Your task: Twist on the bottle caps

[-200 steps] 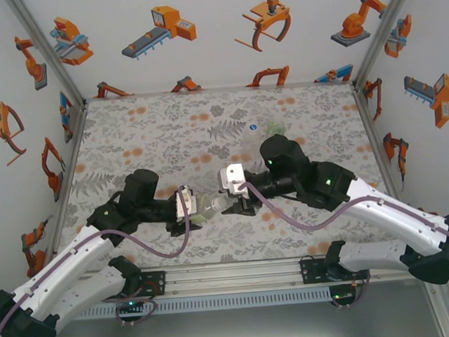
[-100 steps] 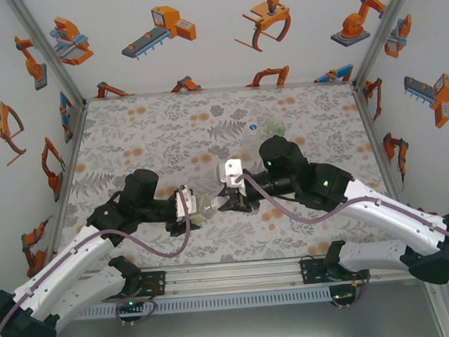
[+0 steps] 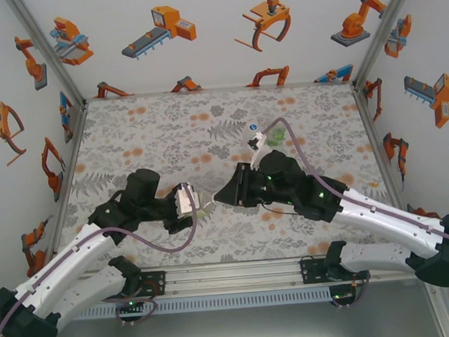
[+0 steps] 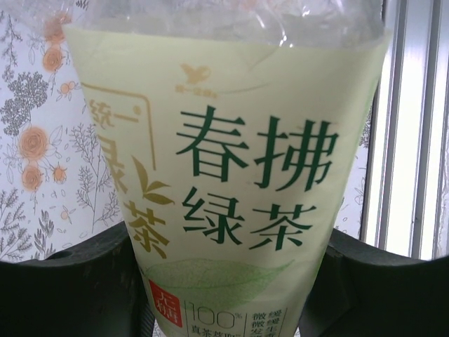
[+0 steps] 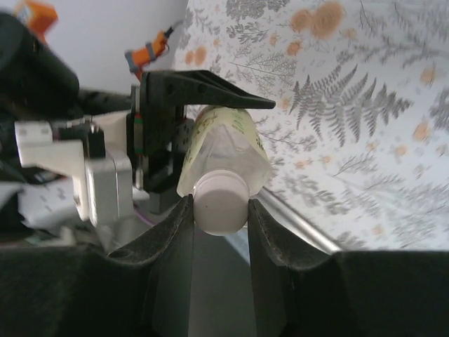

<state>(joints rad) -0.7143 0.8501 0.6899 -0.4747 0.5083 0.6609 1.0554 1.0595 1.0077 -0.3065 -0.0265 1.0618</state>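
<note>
pinching one pale cap (image 5: 221,203) in the right fingers (image 5: 168,254), clamping its yellowish bottle (image 4: 231,175) in the left fingers (image 4: 63,291), two others behind, colourless bottle (image 3: 251,130) and green bottle (image 3: 278,135), cable (image 3: 287,122) looping across.

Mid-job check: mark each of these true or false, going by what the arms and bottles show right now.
1. The left gripper grips a bottle with a pale green label. True.
2. The right gripper has wide-open jaws, clear of any cap. False: it is shut on the whitish cap at the bottle's neck.
3. The gripped bottle is held upright, cap pointing up. False: it lies sideways between the two grippers, cap toward the right gripper.
4. A green-tinted bottle sits farther back on the table, beyond the right gripper. True.
</note>
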